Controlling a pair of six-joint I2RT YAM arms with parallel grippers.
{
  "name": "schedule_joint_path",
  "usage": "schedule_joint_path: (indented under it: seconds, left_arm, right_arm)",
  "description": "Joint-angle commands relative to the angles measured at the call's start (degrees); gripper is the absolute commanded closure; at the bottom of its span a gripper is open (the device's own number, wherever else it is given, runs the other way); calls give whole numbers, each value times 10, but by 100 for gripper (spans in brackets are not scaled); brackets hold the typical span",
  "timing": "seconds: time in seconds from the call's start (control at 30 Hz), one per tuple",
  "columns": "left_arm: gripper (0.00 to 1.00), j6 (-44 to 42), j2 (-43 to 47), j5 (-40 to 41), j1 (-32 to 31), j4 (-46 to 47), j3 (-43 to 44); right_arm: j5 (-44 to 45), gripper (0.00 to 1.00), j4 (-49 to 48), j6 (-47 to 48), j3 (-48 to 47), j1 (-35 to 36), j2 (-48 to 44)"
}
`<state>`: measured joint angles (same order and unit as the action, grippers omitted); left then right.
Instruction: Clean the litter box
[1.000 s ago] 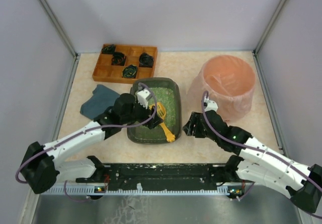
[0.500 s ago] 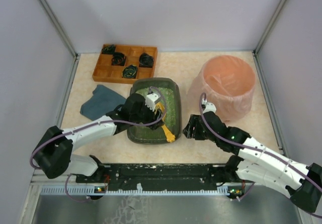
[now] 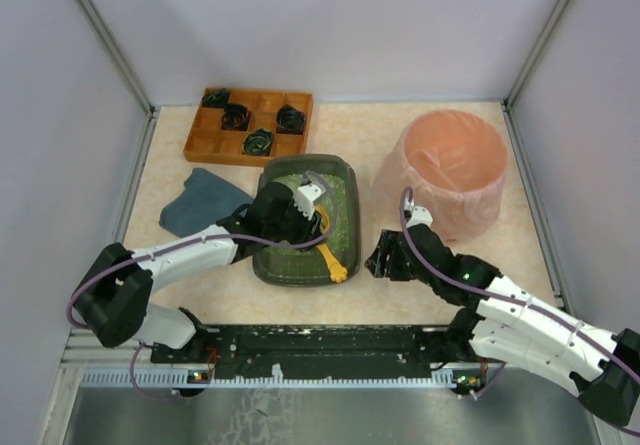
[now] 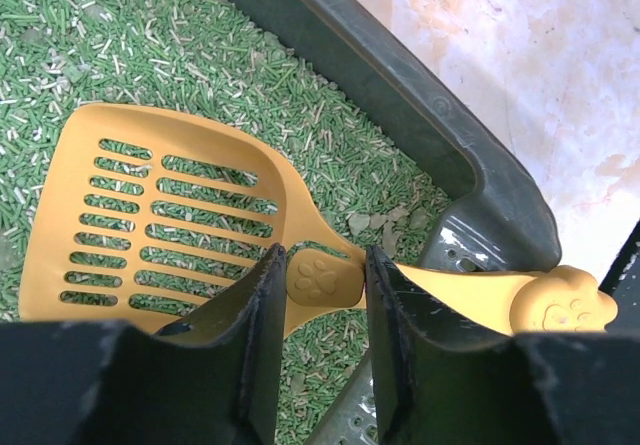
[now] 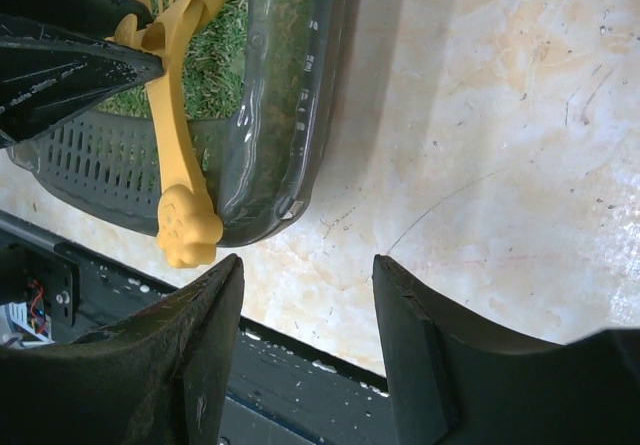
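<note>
The litter box (image 3: 352, 181) is a dark grey-green tray of green granules in the middle of the table. An orange slotted scoop (image 4: 150, 205) lies in it, its paw-shaped handle end (image 3: 337, 266) sticking out over the near rim. My left gripper (image 4: 325, 265) is shut on the scoop's neck, both fingers pressed against the paw-print pad. In the top view it (image 3: 312, 215) sits over the litter. My right gripper (image 5: 305, 275) stands open above bare tabletop, just right of the box's near corner (image 5: 280, 115), with nothing between its fingers.
A tall pink bag-lined bin (image 3: 450, 170) stands at the right, close behind my right arm. An orange-brown wooden compartment tray (image 3: 250, 125) with dark items sits at the back left. A blue-grey cloth (image 3: 200, 200) lies left of the box. A black rail (image 3: 320, 345) runs along the near edge.
My left gripper moved down over the litter and closed on the scoop's neck. The scoop shifted slightly. My right arm stayed nearly still.
</note>
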<state>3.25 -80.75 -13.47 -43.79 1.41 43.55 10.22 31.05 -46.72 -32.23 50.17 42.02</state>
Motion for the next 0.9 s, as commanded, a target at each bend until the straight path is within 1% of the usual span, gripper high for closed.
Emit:
schedule_joint_path:
  seconds: [0.0, 0.1, 0.17, 0.3, 0.37, 0.43, 0.53, 0.63, 0.73, 0.87]
  left_arm:
    - [64, -6, -3, -9, -2, 3, 13]
    - [70, 2, 4, -10, -2, 6, 12]
    - [73, 10, 13, -2, -2, 7, 14]
    - [89, 41, 38, 16, -2, 12, 19]
    - [96, 60, 52, 30, -2, 15, 18]
    - [100, 81, 69, 43, -2, 21, 15]
    - [100, 115, 103, 63, -1, 45, -7]
    - [100, 157, 147, 75, -2, 100, -48]
    - [100, 189, 177, 80, -2, 150, -84]
    - [100, 243, 197, 100, -2, 183, -114]
  right_arm:
    - [3, 45, -12, -5, -6, 5, -9]
    - [9, 45, -8, -6, -9, 5, -10]
    - [30, 45, 9, -17, -14, 6, -16]
    - [98, 45, 47, -59, -25, 6, -45]
    - [116, 45, 45, -68, -26, 5, -69]
    - [127, 45, 40, -83, -25, 5, -91]
    - [124, 42, 4, -94, -5, 6, -124]
    - [114, 41, -45, -104, 27, 5, -176]
    - [98, 40, -94, -93, 53, 6, -221]
    - [105, 41, -124, -75, 64, 6, -249]
